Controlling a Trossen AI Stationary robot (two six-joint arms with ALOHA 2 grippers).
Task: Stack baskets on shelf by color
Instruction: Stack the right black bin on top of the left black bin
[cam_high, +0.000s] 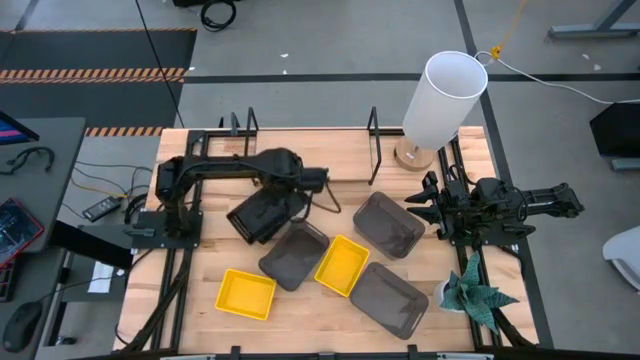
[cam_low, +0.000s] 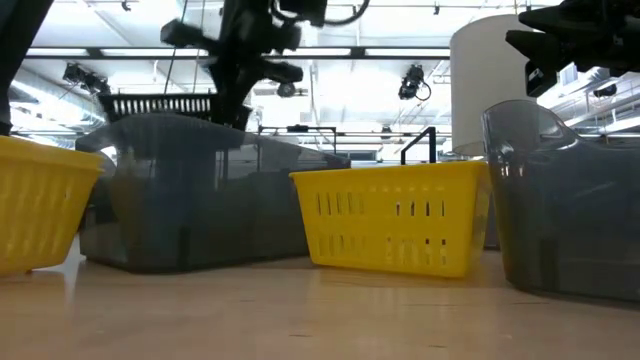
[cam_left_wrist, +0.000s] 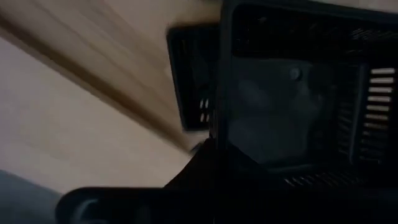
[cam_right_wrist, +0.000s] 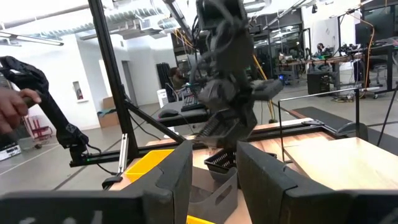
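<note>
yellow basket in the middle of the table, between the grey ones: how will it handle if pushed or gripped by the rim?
The yellow basket is probably light: thin slotted walls, empty. Its flat base sits level in the low view, so a push should slide it, not tip it. The rim may flex when pinched.

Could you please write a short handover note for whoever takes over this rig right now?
Left gripper: shut on a black mesh basket, lifted above the table.
Right gripper: open, empty, at the right side near the lamp.
On the table: three grey baskets and two yellow baskets.
Done: nothing on the shelf yet.
Left: shelve and stack all baskets by colour.
</note>
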